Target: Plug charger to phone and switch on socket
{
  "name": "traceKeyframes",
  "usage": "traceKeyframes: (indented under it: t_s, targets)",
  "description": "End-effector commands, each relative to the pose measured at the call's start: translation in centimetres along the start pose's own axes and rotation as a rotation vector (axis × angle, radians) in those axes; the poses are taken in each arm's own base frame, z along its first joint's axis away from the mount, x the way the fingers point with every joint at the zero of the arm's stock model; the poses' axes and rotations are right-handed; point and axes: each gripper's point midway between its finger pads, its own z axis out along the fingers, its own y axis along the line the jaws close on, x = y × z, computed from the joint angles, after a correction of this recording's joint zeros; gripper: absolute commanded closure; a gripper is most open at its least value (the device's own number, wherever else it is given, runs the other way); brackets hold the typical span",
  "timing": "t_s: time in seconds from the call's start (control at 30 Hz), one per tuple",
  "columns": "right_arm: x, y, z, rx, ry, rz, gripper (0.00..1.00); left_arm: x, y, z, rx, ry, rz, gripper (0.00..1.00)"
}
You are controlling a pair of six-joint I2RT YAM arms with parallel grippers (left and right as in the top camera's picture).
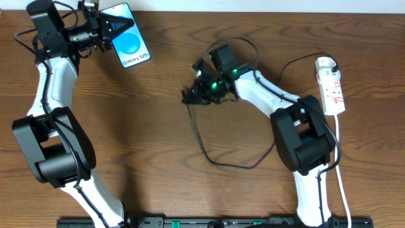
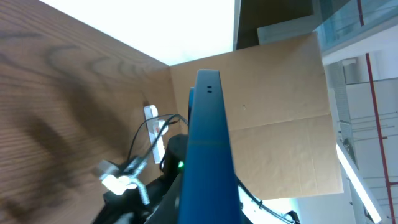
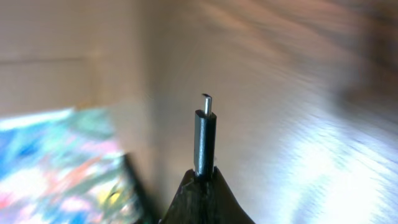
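Overhead view shows the phone (image 1: 131, 43) at the far left corner of the worktop (image 1: 158, 139), with its blue screen turned up to the camera. The left jaws are closed on the end away from the dark text, and the left arm (image 1: 49, 82) reaches to it from the near side. In the left wrist view the phone (image 2: 208, 155) is seen from its thin edge. The right jaws, near the middle of the worktop, hold the charger (image 1: 212, 159) by its small plug. In the right wrist view the plug (image 3: 204, 140) stands straight out of the closed jaws, with its metal tip free. The charger lies in a loose loop on the wood and goes toward the socket (image 1: 333, 88), which lies flat at the right edge, beside the right arm (image 1: 304, 136). Plug and phone are well apart
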Motion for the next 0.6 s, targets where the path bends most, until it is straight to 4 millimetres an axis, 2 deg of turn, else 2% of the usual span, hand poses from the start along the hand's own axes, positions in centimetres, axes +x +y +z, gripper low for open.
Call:
traceKeyframes:
  t_s: [0.0, 0.2, 0.37, 0.57]
  targets:
    - [1.3, 7.1, -2.3, -0.416, 0.115, -0.144, 0.99, 0.4, -1.4, 0.0, 0.014, 0.018, 0.023, 0.92]
    - [0.7, 11.8, -3.3, -0.481, 0.091, -0.283, 0.99, 0.9, -1.5, 1.3, 0.019, 0.041, 0.020, 0.93]
    - [-0.3, 13.8, -4.0, -0.503, 0.073, -0.281, 0.99, 0.9, -1.4, 2.0, 0.010, 0.038, 0.006, 0.92]
    - [-1.6, 16.4, -5.2, -0.547, 0.032, -0.338, 0.99, -0.4, -0.5, 2.2, -0.042, -0.043, -0.041, 0.93]
